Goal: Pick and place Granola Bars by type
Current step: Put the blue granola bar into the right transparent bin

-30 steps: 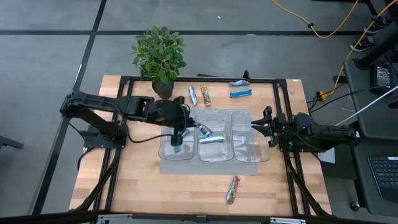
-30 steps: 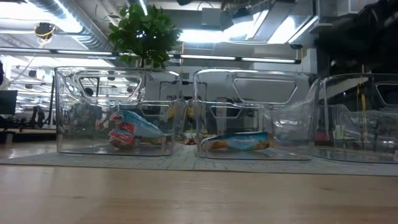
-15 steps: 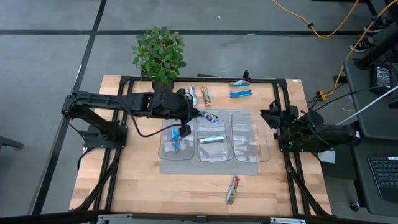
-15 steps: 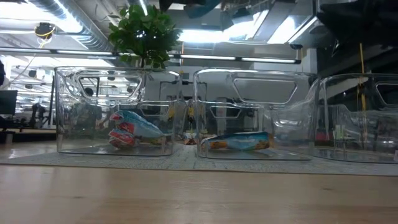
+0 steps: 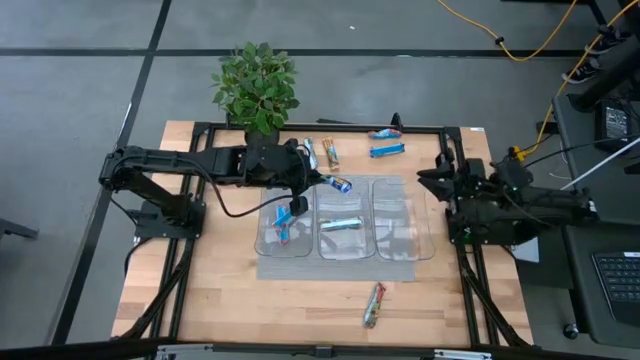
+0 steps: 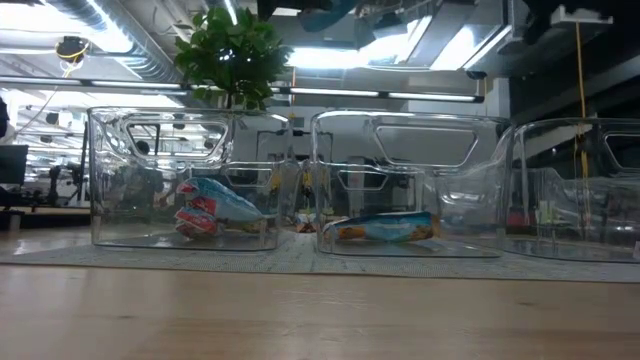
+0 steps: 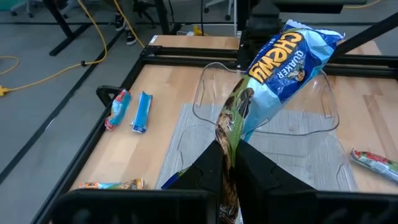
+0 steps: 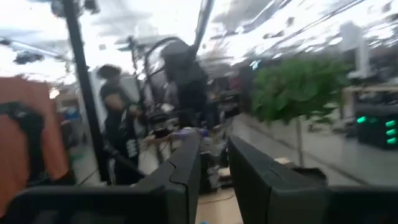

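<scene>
Foil-wrapped granola bar (image 7: 283, 68) pinched by its end seam in my left pincer (image 7: 231, 163), raised above the clear bins (image 5: 345, 240). Light, crinkly, slippery wrapper; the crimped end grips best. Right pincer (image 5: 428, 185) idle, narrow gap.

left tool (image 5: 318, 181) held blue bar (image 5: 340, 184) above bins, right arm (image 5: 500, 205) swung up

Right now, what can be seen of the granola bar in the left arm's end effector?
The held granola bar has a shiny blue foil wrapper with yellow "Chewy" lettering and a green-brown lower part. The left end effector, shut, pinches its lower end, so it sticks out tilted, above the far end of the clear bins, touching nothing else.
</scene>
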